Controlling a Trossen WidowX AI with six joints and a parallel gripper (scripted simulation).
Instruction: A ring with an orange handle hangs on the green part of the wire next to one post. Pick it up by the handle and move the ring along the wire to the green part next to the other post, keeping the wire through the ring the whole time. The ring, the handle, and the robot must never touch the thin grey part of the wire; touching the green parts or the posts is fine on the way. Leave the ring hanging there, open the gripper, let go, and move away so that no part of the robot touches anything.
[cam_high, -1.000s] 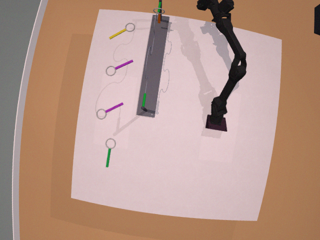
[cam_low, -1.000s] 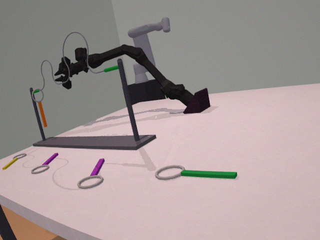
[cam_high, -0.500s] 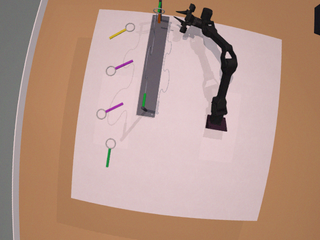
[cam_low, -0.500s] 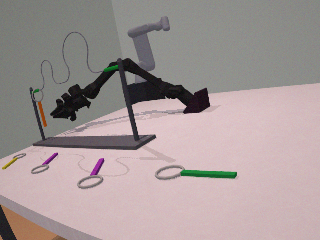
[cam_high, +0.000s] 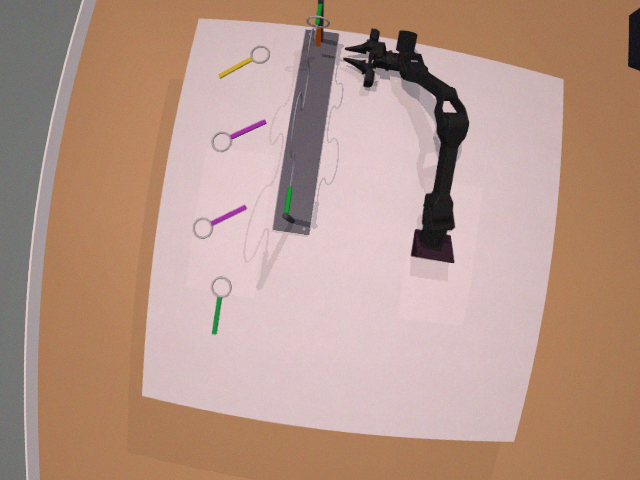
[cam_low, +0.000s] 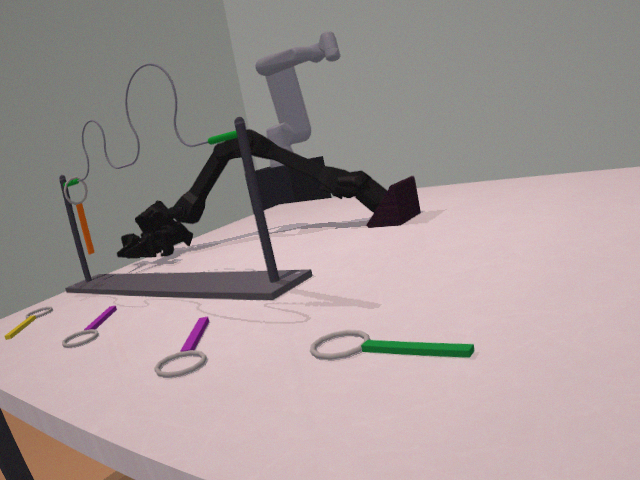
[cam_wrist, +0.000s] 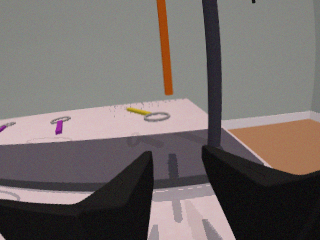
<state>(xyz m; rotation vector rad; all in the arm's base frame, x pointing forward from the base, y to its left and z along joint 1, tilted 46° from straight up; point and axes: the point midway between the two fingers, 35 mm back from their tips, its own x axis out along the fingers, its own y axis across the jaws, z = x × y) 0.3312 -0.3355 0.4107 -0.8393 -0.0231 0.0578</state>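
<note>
The ring (cam_high: 307, 21) (cam_low: 86, 192) hangs around the green part (cam_low: 73, 181) of the wire beside the far post (cam_low: 77, 242) (cam_wrist: 213, 75). Its orange handle (cam_high: 318, 37) (cam_low: 85, 228) (cam_wrist: 165, 50) points down. The grey wire (cam_low: 150, 64) loops up and down to the other green part (cam_high: 288, 200) (cam_low: 222, 137), at the near post (cam_low: 256, 206). My gripper (cam_high: 345, 54) (cam_wrist: 176, 155) is partly open and empty. It is low, on the arm's side of the stand, and points toward the far post. In the wrist view the handle's lower end is above and beyond the fingertips.
The stand's dark base (cam_high: 305, 144) (cam_low: 180, 286) (cam_wrist: 100, 160) lies under the wire. Beyond it lie a yellow-handled ring (cam_high: 235, 68) (cam_low: 20, 327) (cam_wrist: 137, 111), two purple-handled rings and a green-handled ring (cam_high: 217, 315) (cam_low: 418, 348). A grey robot arm (cam_low: 289, 98) stands in the background.
</note>
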